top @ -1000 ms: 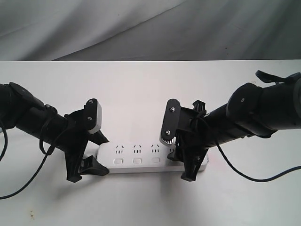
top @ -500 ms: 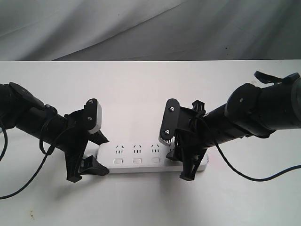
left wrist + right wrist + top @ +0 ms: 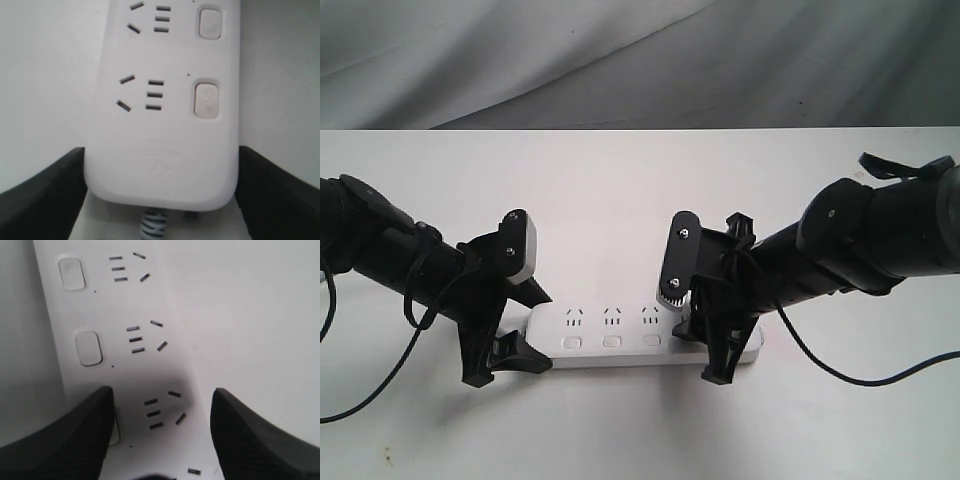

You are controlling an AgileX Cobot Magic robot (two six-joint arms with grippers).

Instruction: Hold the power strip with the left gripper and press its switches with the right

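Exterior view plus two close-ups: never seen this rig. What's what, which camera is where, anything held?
A two-armed robot: each black arm ends in a two-fingered gripper. The wide picture is from a camera off the arms, looking at a white table. Each close-up is from a wrist camera looking out between that gripper's fingers. One white power strip lies on the table, with sockets and a row of switches. The left gripper appears to clamp the strip's cable end, one finger against each long side. The right gripper is open over the other end, holding nothing; one finger partly covers a switch.
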